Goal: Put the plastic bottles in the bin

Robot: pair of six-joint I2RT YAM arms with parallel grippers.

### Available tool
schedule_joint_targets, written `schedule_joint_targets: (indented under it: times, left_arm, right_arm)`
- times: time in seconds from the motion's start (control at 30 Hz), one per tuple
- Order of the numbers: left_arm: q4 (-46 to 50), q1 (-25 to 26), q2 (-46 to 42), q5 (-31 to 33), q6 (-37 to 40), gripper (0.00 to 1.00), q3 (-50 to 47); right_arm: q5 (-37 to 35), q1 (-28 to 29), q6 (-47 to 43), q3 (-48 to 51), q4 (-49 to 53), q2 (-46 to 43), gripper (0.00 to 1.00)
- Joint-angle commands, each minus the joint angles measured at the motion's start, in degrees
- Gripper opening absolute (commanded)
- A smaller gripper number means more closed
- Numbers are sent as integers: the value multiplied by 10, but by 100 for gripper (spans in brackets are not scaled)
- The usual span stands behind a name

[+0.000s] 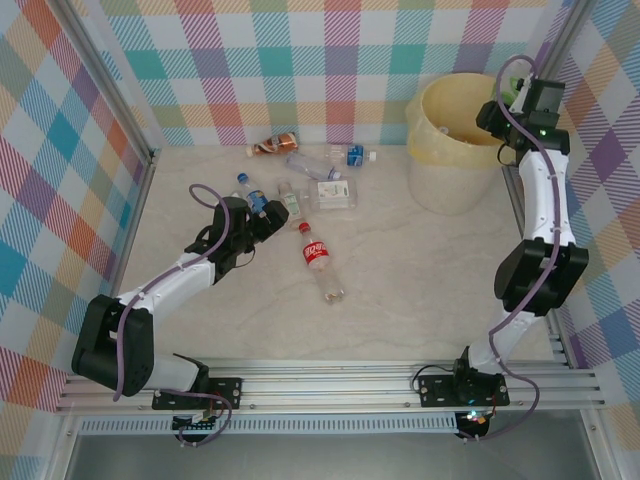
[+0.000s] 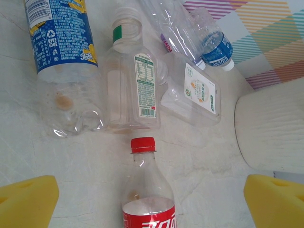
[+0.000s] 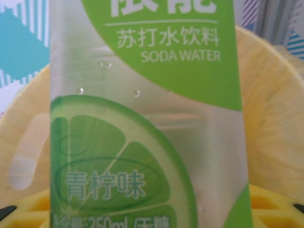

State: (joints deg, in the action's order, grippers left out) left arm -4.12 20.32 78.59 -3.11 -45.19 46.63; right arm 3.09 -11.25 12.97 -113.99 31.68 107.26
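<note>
Several plastic bottles lie on the table at the back left. A red-labelled bottle (image 1: 318,258) lies nearest; in the left wrist view its red cap and neck (image 2: 144,175) show between my yellow pads (image 2: 26,202). My left gripper (image 1: 268,218) (image 2: 151,204) is open and holds nothing. Beyond it lie a blue-labelled bottle (image 2: 61,47), a clear bottle with a green-and-white label (image 2: 135,85) and a flat bottle (image 2: 194,95). My right gripper (image 1: 505,105) (image 3: 152,213) hangs over the bin (image 1: 450,140), shut on a green lime-labelled bottle (image 3: 147,118). The bin's cream wall (image 3: 278,123) shows behind that bottle.
A brown bottle (image 1: 275,145), a clear one (image 1: 310,165) and a small blue-labelled one (image 1: 352,155) lie near the back wall. Checked walls close in the table on three sides. The bin's side (image 2: 273,128) stands to the right of the bottle cluster.
</note>
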Motion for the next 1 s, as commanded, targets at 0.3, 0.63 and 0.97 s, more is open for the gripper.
schedule_joint_targets:
  times: [0.3,0.63,0.97]
  left_arm:
    - [13,-8,-14,29,12,100,-5]
    - [13,-8,-5,27,9,100,-4]
    - [51,-8,4,46,-1,100,8]
  right_arm:
    - [-30,-4,16,-50,64,14,70]
    - [-74,-4,53,-22,43,-35,80]
    - [68,-3,57,133,-90,-148,91]
